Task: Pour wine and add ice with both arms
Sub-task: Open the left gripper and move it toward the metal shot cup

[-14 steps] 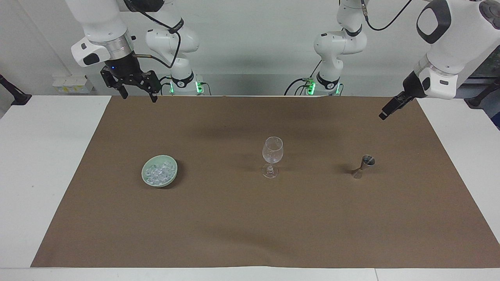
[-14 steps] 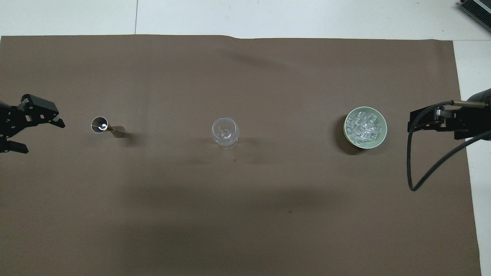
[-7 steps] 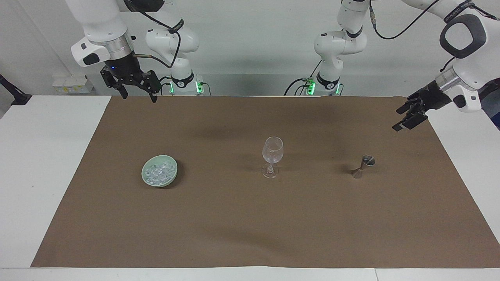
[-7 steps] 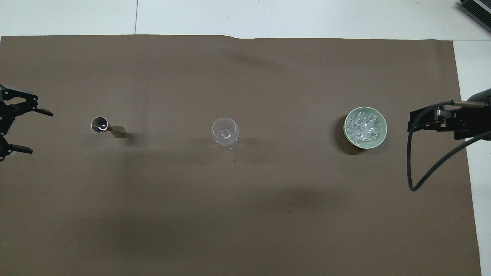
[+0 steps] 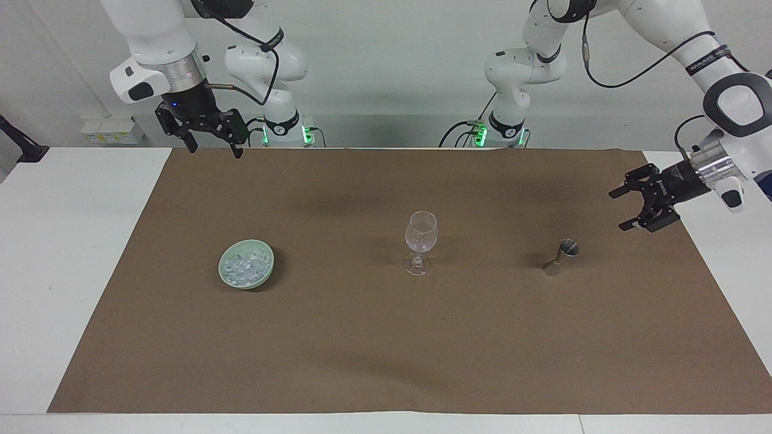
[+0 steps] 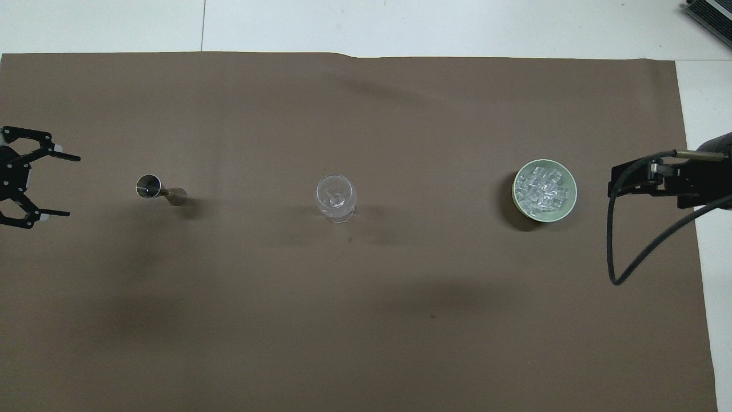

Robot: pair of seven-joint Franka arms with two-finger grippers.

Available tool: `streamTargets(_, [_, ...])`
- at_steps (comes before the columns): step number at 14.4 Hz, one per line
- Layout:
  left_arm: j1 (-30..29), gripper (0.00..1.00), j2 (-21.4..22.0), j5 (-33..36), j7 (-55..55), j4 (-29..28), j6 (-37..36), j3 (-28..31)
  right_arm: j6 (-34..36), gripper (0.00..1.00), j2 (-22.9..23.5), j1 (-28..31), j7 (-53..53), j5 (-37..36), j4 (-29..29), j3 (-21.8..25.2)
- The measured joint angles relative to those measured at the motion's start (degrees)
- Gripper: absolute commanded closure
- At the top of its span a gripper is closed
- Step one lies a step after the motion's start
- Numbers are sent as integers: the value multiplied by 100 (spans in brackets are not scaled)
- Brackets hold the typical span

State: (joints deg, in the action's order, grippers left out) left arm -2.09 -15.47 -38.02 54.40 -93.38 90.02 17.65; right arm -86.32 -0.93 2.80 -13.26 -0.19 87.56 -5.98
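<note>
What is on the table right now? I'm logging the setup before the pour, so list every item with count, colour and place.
Wine glass: one, clear, upright mid-cloth.
Jigger: one, silver metal, upright beside the glass toward the left arm's end.
Bowl: one, pale green, beside the glass toward the right arm's end.
Ice: one heap, clear whitish cubes, in the bowl.
Cloth: one, brown, covering the table.
Table: one, white.
Left gripper: one, black, open, raised over the cloth's edge, pointing at the jigger.
Right gripper: one, black, open, waiting over the cloth's end beside the bowl.
</note>
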Motion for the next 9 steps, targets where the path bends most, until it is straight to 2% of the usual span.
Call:
streamTargets(4, [-47, 0, -370, -764, 147, -82, 321, 201, 0, 0, 0, 139, 0, 0, 0, 4])
streamTargets(9, [-55, 0, -612, -1411, 132, -561, 588, 224, 0, 0, 0, 150, 0, 0, 0, 5])
